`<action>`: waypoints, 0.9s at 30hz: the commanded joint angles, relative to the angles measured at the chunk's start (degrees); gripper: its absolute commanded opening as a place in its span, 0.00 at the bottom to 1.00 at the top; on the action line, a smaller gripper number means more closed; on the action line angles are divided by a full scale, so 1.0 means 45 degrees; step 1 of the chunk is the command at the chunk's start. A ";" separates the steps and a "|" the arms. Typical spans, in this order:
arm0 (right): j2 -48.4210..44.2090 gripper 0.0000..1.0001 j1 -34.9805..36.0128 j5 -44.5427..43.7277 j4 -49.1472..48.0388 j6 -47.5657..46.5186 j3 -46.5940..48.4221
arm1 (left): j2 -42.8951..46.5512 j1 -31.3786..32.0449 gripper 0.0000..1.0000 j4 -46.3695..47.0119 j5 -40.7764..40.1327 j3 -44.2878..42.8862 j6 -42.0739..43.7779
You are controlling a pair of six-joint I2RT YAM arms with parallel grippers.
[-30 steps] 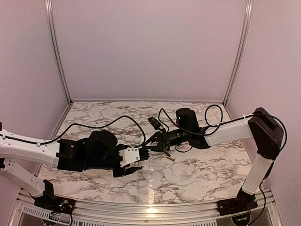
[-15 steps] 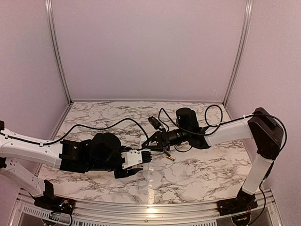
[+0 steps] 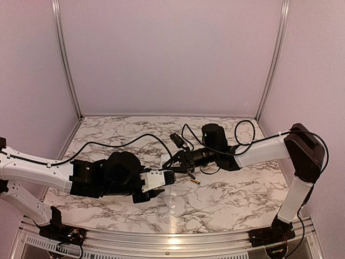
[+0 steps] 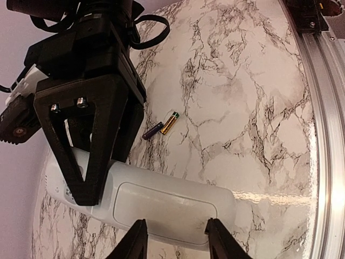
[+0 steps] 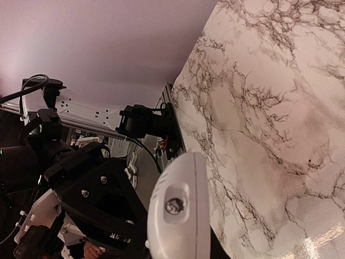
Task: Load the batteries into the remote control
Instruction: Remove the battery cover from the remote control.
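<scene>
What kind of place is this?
Probably a robot test booth: two robot arms bolted at a marble-look table, plain lilac walls in metal frames, and a remote and batteries to practise on.

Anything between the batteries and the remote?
Nothing. The left wrist view shows only bare marble tabletop between the batteries and the remote control.

The top camera looked down from high behind the near edge across the whole marble table [image 3: 226, 197], while the two wrist cameras faced each other at close range, all three sharing the white remote [image 4: 161, 208] and the tabletop around it.
</scene>
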State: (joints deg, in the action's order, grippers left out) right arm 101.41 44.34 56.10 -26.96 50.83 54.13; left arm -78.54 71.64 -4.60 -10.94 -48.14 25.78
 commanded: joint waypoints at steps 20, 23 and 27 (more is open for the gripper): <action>0.0204 0.00 0.0284 0.0483 -0.0718 0.0339 -0.0037 | 0.0231 -0.0002 0.45 -0.0398 0.1183 -0.0054 0.0015; 0.0171 0.00 0.0287 0.0483 -0.0690 0.0280 -0.0054 | 0.0182 -0.0002 0.44 -0.0457 0.1381 -0.0044 -0.0017; 0.0120 0.00 0.0284 0.0483 -0.0708 0.0275 -0.0089 | 0.0050 -0.0011 0.44 -0.0582 0.1390 -0.0083 -0.0045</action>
State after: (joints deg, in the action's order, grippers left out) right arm 101.91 45.10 57.65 -28.38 52.07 53.41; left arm -78.65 71.61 -4.97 -6.48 -48.69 26.04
